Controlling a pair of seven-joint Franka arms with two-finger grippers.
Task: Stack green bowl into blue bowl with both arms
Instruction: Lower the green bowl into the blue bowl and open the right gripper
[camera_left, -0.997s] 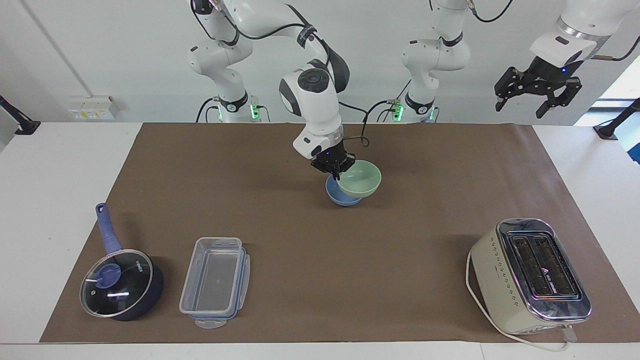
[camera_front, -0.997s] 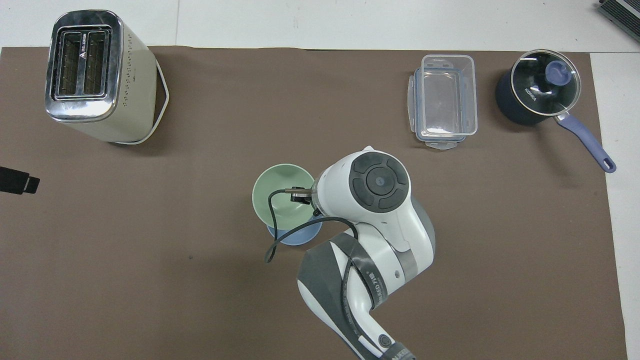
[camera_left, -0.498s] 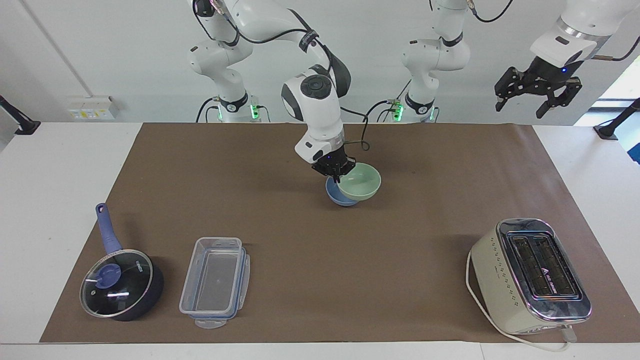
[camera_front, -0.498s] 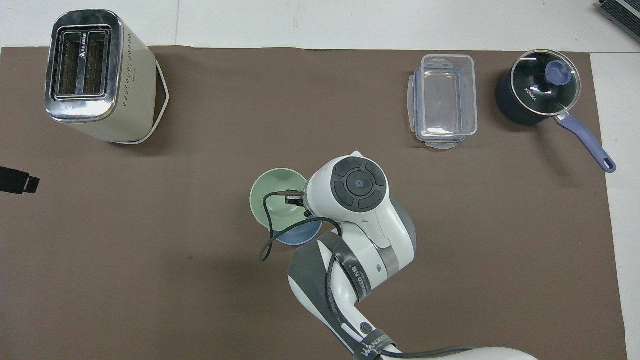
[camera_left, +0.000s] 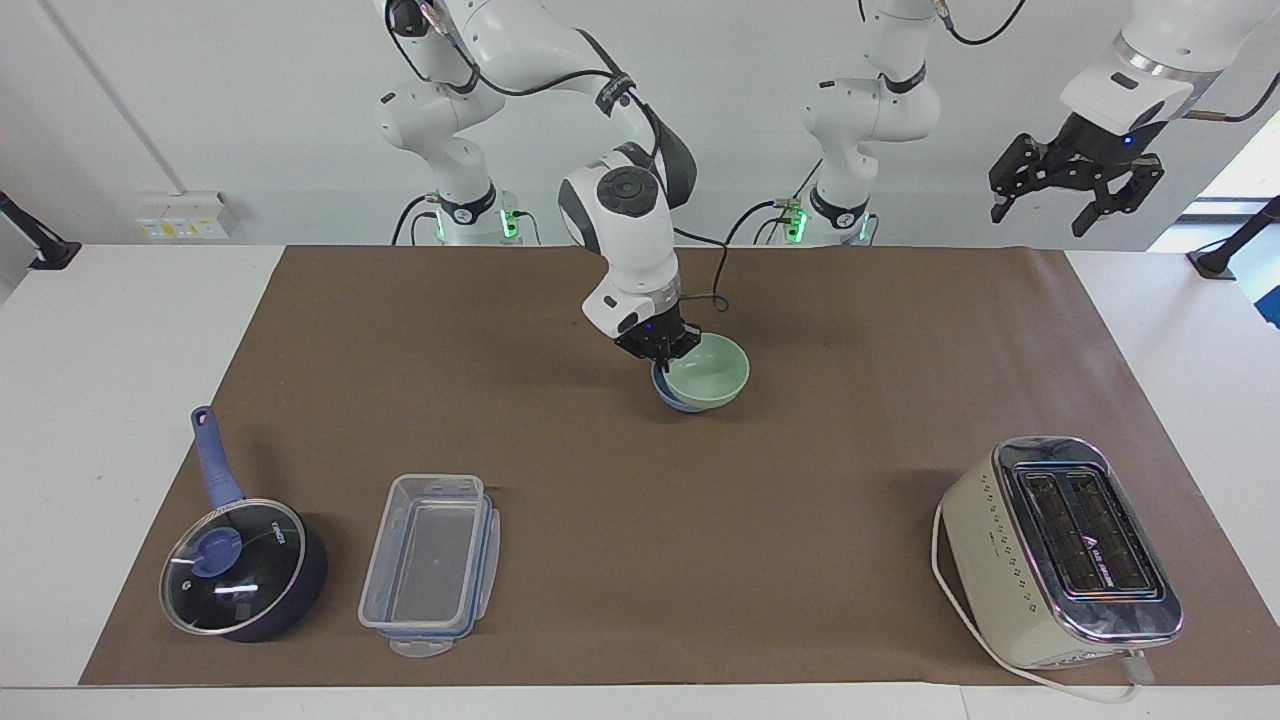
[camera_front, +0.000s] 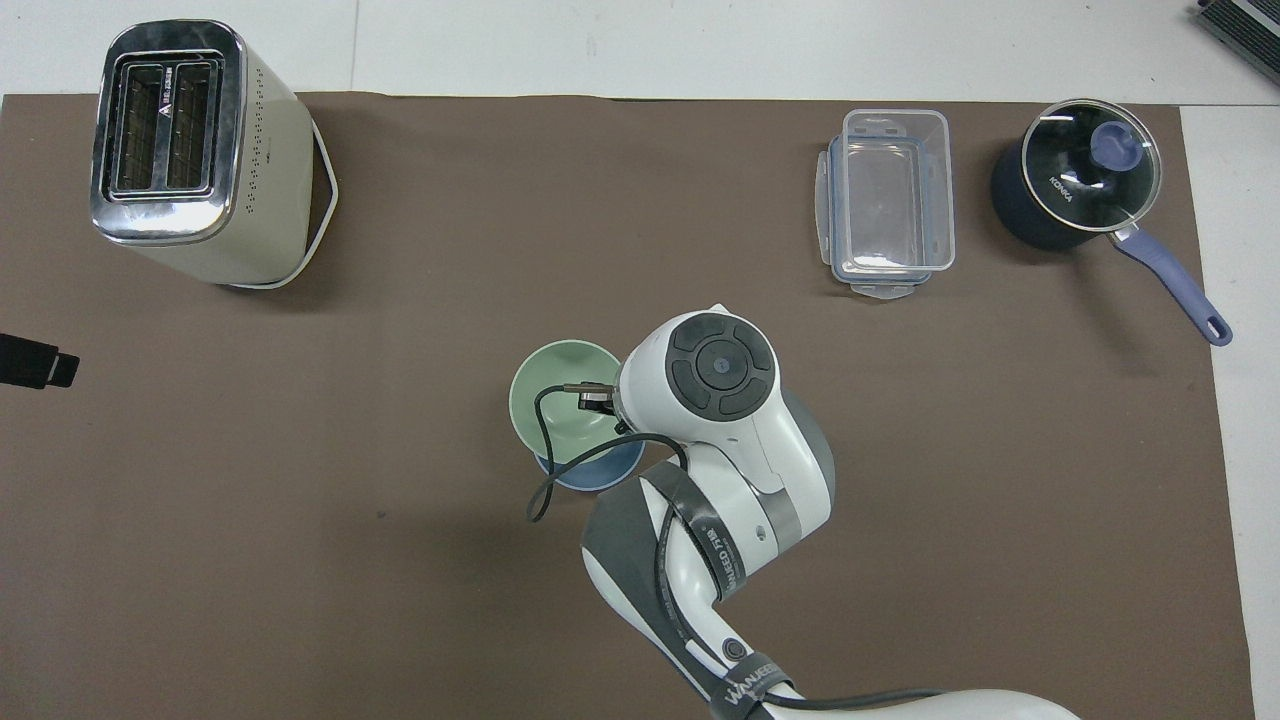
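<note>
The pale green bowl (camera_left: 710, 372) is held by its rim in my right gripper (camera_left: 664, 347), which is shut on it. It sits low over the blue bowl (camera_left: 670, 399), partly inside it and shifted a little toward the left arm's end. Only a sliver of the blue bowl shows under it. In the overhead view the green bowl (camera_front: 555, 398) covers most of the blue bowl (camera_front: 592, 475), and the right wrist hides the fingers. My left gripper (camera_left: 1076, 192) waits high in the air over the left arm's end of the table, open and empty.
A cream toaster (camera_left: 1060, 550) stands far from the robots at the left arm's end. A clear plastic container (camera_left: 430, 565) and a dark blue saucepan with a glass lid (camera_left: 240, 565) stand far from the robots at the right arm's end. A brown mat (camera_left: 850, 470) covers the table.
My right gripper has lowered the green bowl and brought it more squarely over the blue bowl, so less of the blue bowl shows. The left arm has not moved.
</note>
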